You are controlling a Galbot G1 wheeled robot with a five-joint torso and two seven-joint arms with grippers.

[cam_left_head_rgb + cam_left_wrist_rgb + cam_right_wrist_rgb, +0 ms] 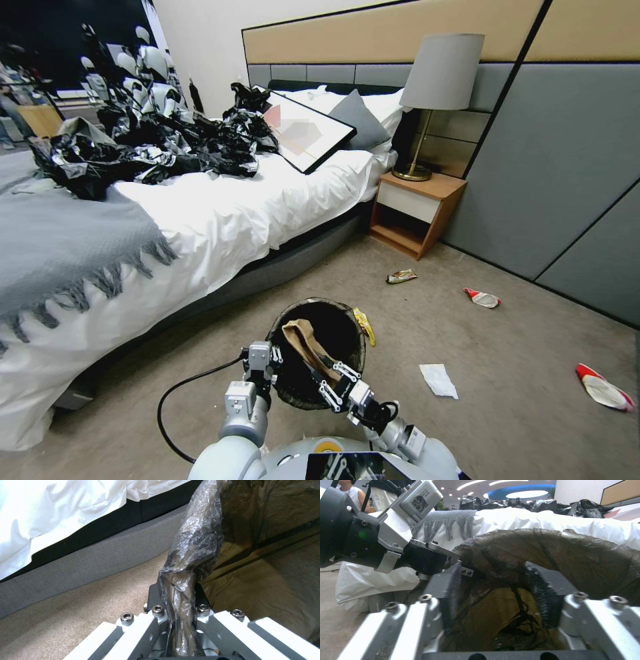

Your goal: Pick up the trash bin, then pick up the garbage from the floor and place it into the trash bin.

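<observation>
1. Head view: trash bin (319,352) standing on the carpet floor (507,347) beside the bed (200,220), just in front of the robot's body; brown paper bag (308,345) lying inside against the black liner.
2. Same view: left end effector (261,365) clamped onto the bin's near-left rim; right end effector (331,381) poised over the near rim, fingers spread with nothing between them.
3. Garbage scattered on the floor: yellow snack packet (364,326) just beside the bin's right side, white paper scrap (439,381) farther right, red-and-white wrapper (481,298) near the wall, another red-and-white wrapper (604,389) at the far right, greenish wrapper (401,276) near the nightstand (417,213).
4. Glossy black plastic sheets (153,147) heaped on the bed.
5. Left wrist view: fingers (154,597) pressed together on a bunched fold of the bin's liner (193,552); bed base and carpet behind.
6. Right wrist view: fingers (544,595) apart, pinching nothing, aimed into the bin's mouth (553,552); left end effector (456,567) gripping the rim on the left side.
</observation>
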